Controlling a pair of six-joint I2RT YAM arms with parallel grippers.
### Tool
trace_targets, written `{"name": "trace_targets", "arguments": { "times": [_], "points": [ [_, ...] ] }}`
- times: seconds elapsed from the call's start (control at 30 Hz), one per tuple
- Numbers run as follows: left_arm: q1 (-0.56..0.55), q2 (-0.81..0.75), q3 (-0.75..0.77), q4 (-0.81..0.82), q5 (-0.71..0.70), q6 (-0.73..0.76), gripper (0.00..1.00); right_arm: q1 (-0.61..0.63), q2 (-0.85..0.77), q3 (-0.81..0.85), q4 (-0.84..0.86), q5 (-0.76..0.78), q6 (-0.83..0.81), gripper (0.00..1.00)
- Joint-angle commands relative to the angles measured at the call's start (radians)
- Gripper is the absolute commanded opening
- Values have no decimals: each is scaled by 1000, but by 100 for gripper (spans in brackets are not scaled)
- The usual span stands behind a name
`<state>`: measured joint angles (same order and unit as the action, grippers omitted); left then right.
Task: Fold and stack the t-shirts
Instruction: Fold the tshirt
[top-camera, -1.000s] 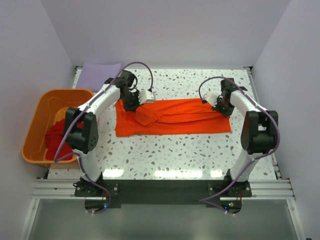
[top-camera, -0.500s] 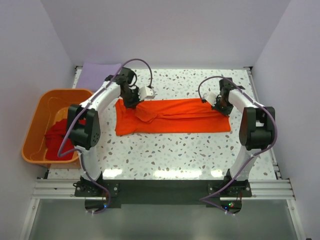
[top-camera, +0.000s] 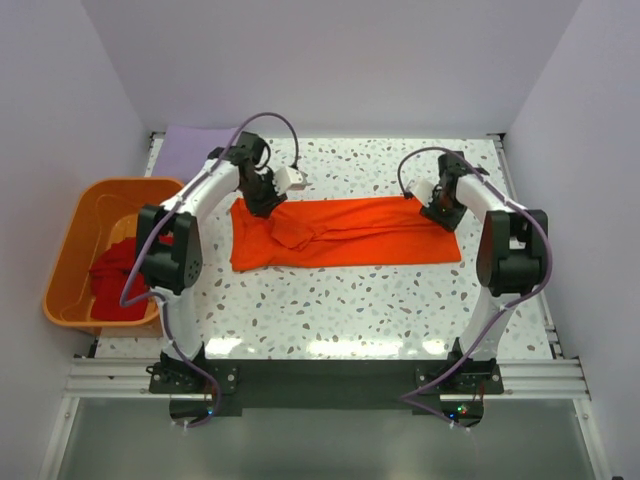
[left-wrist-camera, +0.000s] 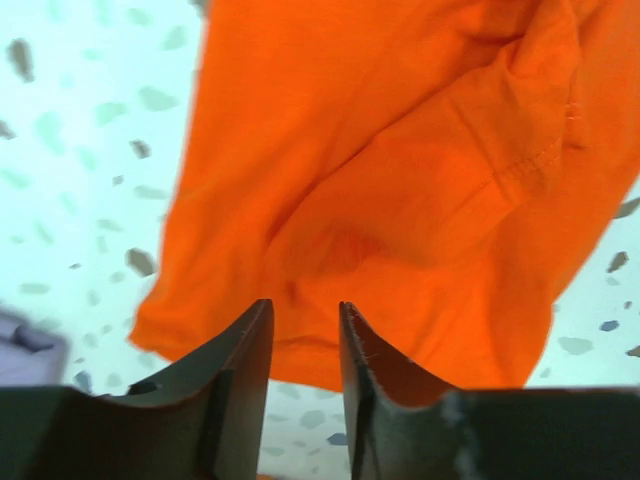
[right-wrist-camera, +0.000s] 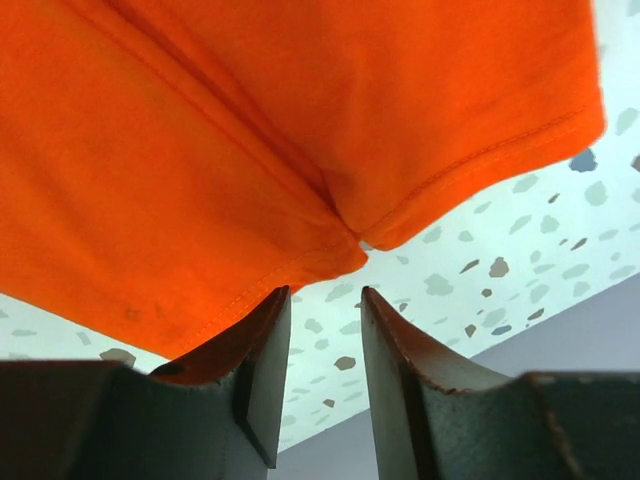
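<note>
The bright orange t-shirt (top-camera: 350, 232) lies spread as a long strip across the middle of the table, with a bunched fold near its left end. My left gripper (top-camera: 262, 200) hovers at the shirt's far left corner, jaws slightly apart and empty; its wrist view shows the orange cloth (left-wrist-camera: 400, 180) just beyond the fingertips. My right gripper (top-camera: 437, 208) is at the shirt's far right corner, open and empty, with the hem (right-wrist-camera: 300, 150) ahead of it. The darker red t-shirt (top-camera: 118, 280) lies crumpled in the tub. The lavender t-shirt (top-camera: 195, 148) lies at the far left corner.
The rigid orange plastic tub (top-camera: 75, 240) stands on the table's left side. White walls close in the back and both sides. The speckled table (top-camera: 350, 300) shows in front of the orange shirt.
Both grippers have drawn slightly back toward the far edge of the orange shirt. The shirt itself lies as before.
</note>
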<state>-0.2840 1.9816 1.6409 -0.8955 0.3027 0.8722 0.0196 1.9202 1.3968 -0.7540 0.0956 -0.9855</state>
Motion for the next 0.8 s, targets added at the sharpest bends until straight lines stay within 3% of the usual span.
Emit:
{"name": "trace_targets", "arguments": {
  "times": [0.0,0.13,0.23,0.3,0.37,0.57,0.77],
  "points": [
    [84,2,111,55,22,-136,39,-3,-49,76,-25,13,77,41],
    [150,-65,94,36,130,-263,41,-4,-95,116,-111,-42,189,40],
    [146,-156,-38,76,231,-357,43,-4,-130,122,-189,-94,264,33],
    [122,-199,-139,125,280,-456,51,-3,-132,111,-226,-149,301,25],
    [82,-220,-205,165,271,-545,51,-3,-124,85,-245,-189,340,19],
    [-21,-288,-447,415,147,-716,51,-1,-93,21,-180,-201,387,17],
    [-83,-228,-460,483,26,-708,48,-3,-58,10,-150,-192,393,17]
  ]
}}
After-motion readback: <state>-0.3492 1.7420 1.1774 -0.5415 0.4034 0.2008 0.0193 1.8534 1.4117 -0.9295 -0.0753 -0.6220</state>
